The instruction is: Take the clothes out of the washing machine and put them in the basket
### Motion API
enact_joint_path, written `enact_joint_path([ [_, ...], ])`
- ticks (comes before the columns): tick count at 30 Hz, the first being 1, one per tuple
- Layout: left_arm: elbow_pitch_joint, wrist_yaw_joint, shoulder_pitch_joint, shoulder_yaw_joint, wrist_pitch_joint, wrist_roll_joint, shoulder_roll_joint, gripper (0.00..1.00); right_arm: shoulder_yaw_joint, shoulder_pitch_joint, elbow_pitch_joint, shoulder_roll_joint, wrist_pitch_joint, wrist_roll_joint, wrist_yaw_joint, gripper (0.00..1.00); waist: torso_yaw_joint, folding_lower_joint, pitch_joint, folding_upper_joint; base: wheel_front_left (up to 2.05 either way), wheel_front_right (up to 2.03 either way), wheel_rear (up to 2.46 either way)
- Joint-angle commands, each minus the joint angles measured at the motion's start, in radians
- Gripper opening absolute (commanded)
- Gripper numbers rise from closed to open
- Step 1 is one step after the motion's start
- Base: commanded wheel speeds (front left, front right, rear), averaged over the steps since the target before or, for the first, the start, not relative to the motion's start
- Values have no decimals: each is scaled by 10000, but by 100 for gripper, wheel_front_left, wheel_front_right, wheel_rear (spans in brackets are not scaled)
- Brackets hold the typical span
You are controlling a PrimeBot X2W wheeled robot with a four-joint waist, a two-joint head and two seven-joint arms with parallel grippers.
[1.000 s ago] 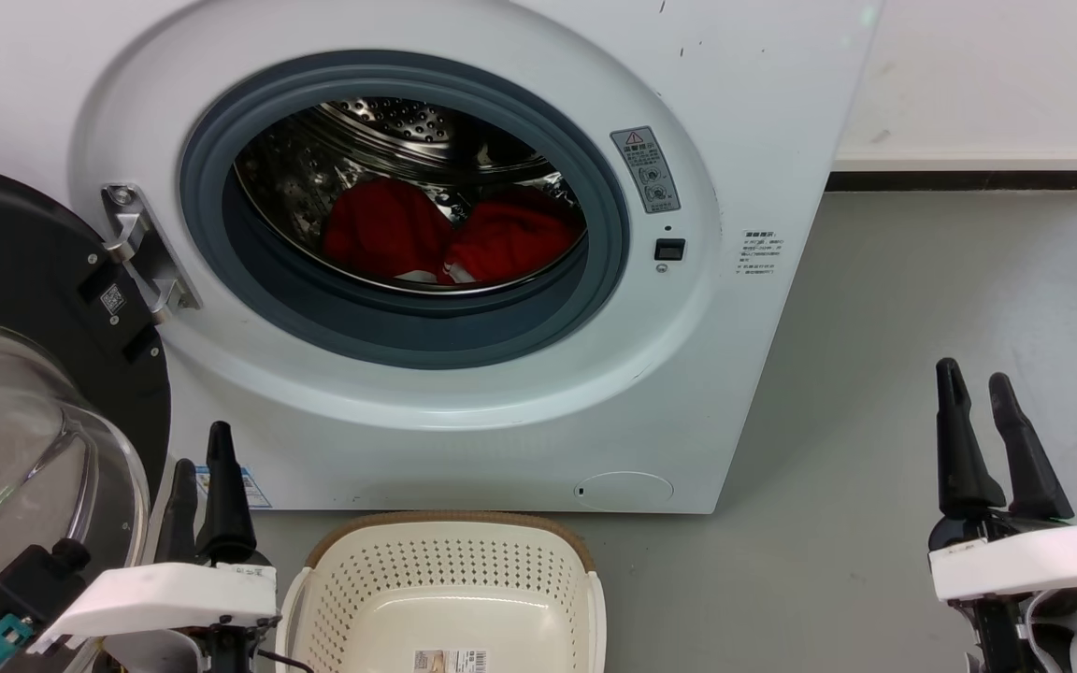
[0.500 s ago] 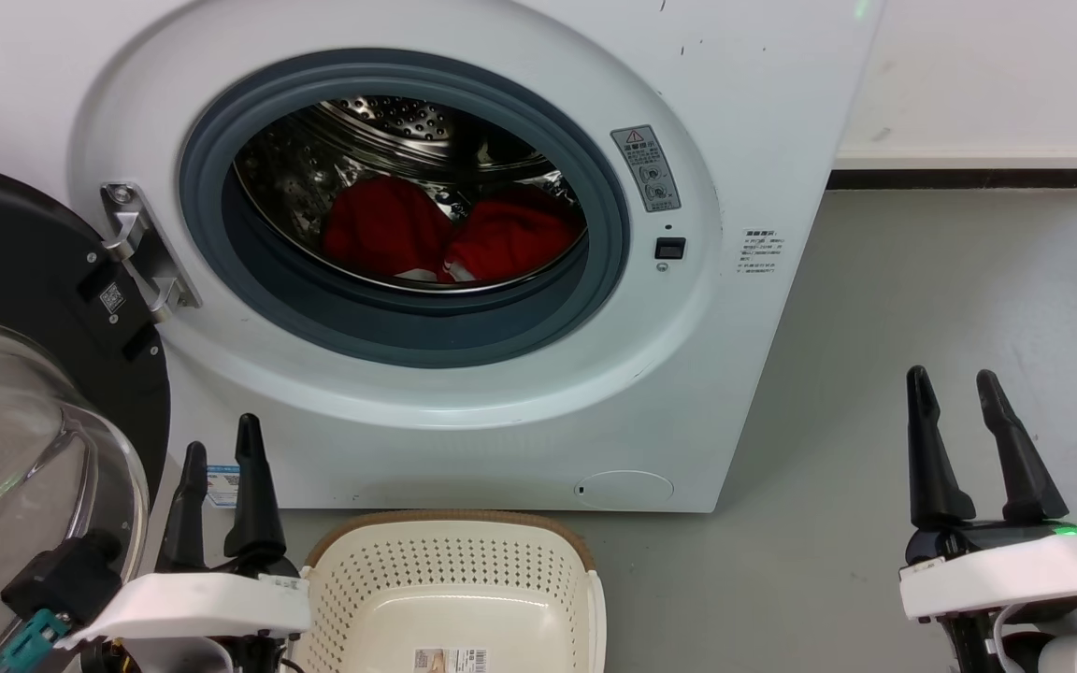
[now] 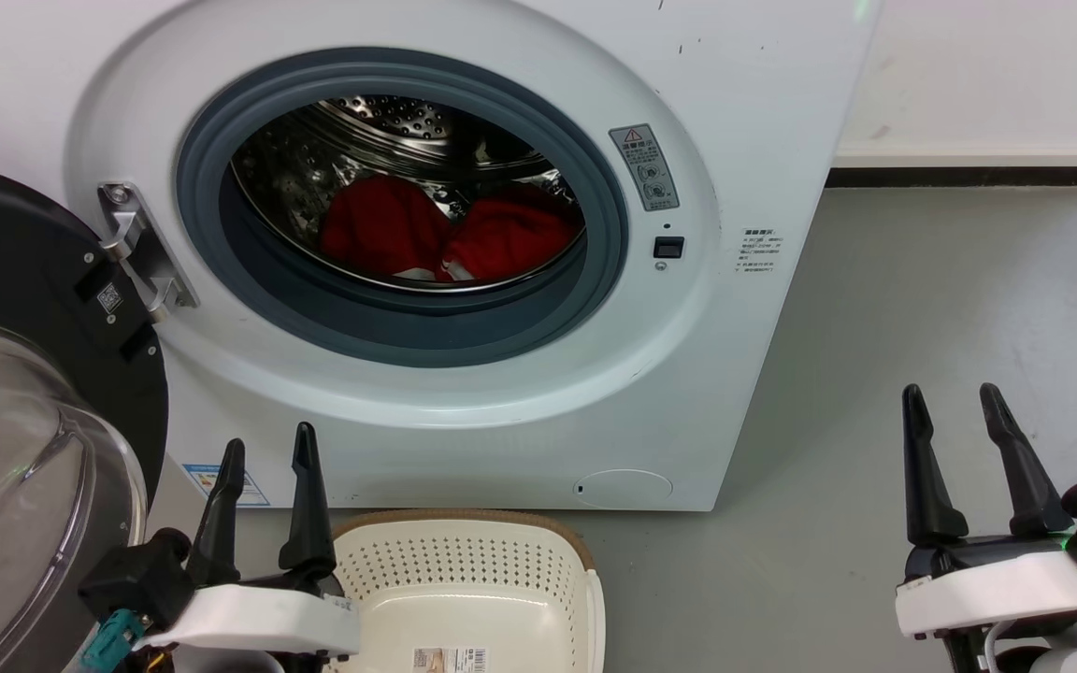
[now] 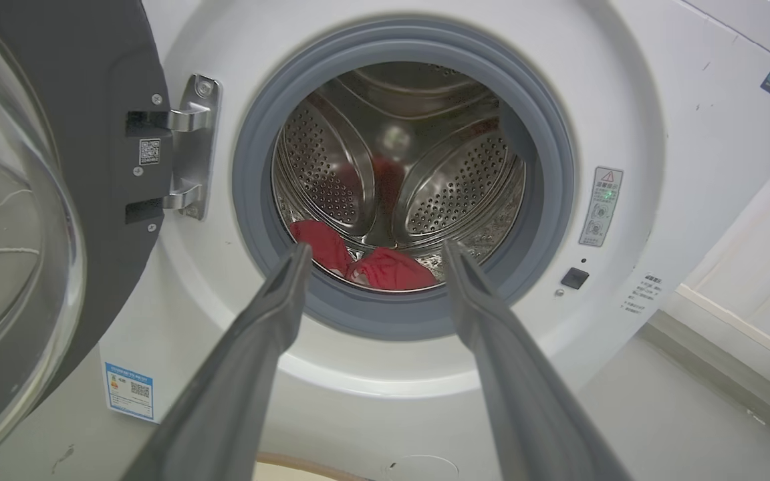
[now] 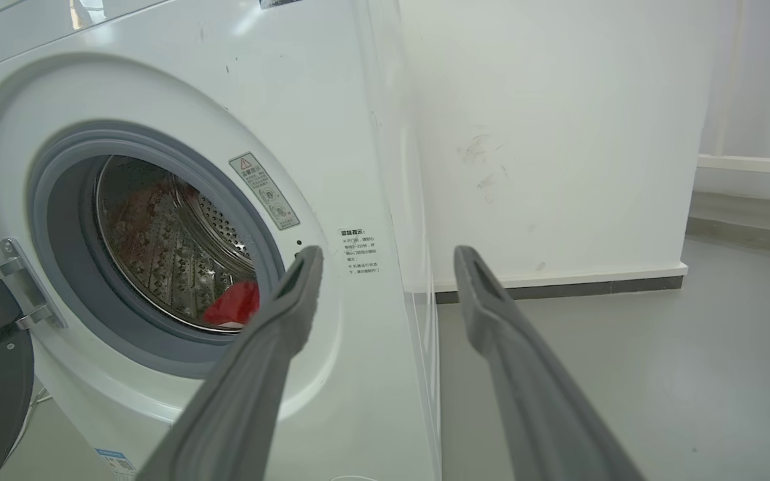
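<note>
The white washing machine (image 3: 744,112) stands with its door (image 3: 15,336) swung open to the left. Two red clothes (image 3: 450,238) lie side by side at the bottom of the steel drum; they show too as clothes (image 4: 365,264) and clothes (image 5: 232,304). The cream basket (image 3: 464,570) sits on the floor just in front of the washer. My left gripper (image 3: 267,449) is open at the basket's left rim, fingers pointing at the porthole and nothing between them (image 4: 371,250). My right gripper (image 3: 950,397) is open over bare floor right of the washer (image 5: 388,257).
The open door's glass bowl (image 3: 24,458) bulges out close to my left arm. Grey floor (image 3: 922,280) stretches to the right of the machine, up to a white wall with a dark skirting (image 3: 969,176).
My left gripper has moved right, toward the basket's rim, and turned. My right gripper has shifted a little left and down and has turned.
</note>
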Motion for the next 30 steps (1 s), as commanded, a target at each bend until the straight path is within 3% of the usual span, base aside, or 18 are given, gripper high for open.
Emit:
enact_joint_path([
  [1, -116, 53, 28, -56, -104, 379, 22, 100, 36, 28, -90, -47, -103, -280, -1, 100, -3, 0, 3, 0, 0, 0, 0],
  [17, 5, 478, 255, -498, -463, 2152, 76, 100, 286, 282, 273, -55, -465, -1775, -1, 100, -22, 0, 21, 0, 0, 0, 0],
  [30, 471, 222, 430, -610, -720, 3011, 71, 100, 280, 383, 648, -60, -729, -2335, -1, 100, -38, 0, 9, 0, 0, 0, 0],
])
